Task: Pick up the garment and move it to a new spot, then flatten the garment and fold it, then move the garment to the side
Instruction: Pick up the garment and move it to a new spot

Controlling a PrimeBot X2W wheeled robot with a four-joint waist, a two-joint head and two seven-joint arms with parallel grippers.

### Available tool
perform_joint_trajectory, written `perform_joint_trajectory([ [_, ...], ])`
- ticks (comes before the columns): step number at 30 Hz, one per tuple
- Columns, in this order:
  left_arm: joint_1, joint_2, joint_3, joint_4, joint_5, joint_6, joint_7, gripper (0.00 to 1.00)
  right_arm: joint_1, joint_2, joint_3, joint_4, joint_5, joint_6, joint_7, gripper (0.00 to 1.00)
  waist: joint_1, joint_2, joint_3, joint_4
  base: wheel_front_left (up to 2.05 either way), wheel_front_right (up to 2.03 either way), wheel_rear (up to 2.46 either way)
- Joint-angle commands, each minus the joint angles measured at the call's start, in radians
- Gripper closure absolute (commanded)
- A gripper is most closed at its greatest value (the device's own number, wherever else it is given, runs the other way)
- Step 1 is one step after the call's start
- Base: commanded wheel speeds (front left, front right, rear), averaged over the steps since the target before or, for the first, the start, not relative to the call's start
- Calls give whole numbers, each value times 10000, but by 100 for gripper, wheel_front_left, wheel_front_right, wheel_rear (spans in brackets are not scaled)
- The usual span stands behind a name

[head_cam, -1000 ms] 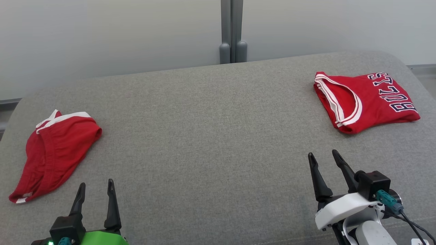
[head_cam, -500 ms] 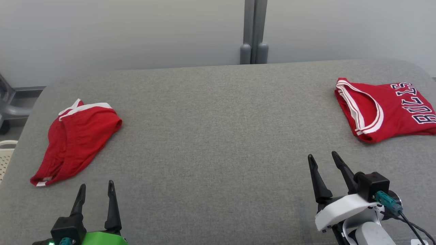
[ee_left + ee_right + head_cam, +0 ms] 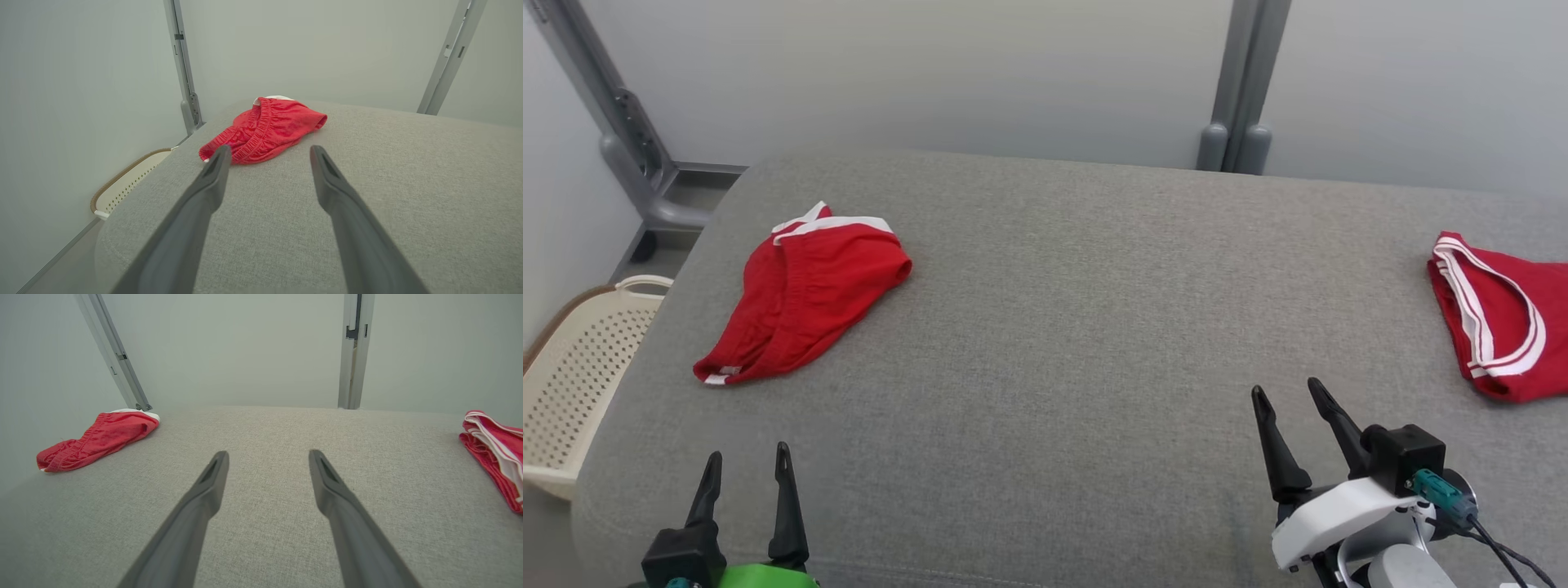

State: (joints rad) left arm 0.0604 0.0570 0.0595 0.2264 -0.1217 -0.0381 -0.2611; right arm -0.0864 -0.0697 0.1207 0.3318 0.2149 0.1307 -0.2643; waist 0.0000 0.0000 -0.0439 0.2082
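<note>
A crumpled pair of red shorts [image 3: 800, 294] with white trim lies on the grey padded surface [image 3: 1062, 327] at the left; it also appears as red shorts [image 3: 265, 128] ahead of my left fingers and as red shorts [image 3: 96, 439] at the far left. My left gripper [image 3: 747, 459] hovers open near the front edge, well short of the shorts, nothing between its fingers. My right gripper [image 3: 1289, 394] stands open over bare fabric at the lower right. A folded red jersey [image 3: 1499, 335] with white stripes lies at the right edge, seen too as a folded jersey [image 3: 496, 453].
A cream perforated laundry basket [image 3: 580, 367] stands on the floor beside the surface's left end, with its rim [image 3: 126, 179] below the edge. Grey metal posts [image 3: 1245, 90] stand against the pale wall behind. Bare fabric lies between the two garments.
The head camera has turned left: the whole picture shifted right, bringing the basket and left post into view and cutting off the jersey. Garments have not moved on the surface, but both grippers have moved level above it.
</note>
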Motion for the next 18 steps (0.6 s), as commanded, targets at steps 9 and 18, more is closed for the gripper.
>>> perform_joint_trajectory([
  [9, 145, 164, -44, -26, 22, 81, -37, 0, 151, 38, 120, 63, 76, -1, -17, 0, 0, 0, -59, 1363, 0, 0, 0],
  [18, 202, 304, -96, -22, -34, 131, -16, 0, 191, 67, 247, 74, 114, -1, -17, 0, 0, 0, -145, 2110, 0, 0, 0],
])
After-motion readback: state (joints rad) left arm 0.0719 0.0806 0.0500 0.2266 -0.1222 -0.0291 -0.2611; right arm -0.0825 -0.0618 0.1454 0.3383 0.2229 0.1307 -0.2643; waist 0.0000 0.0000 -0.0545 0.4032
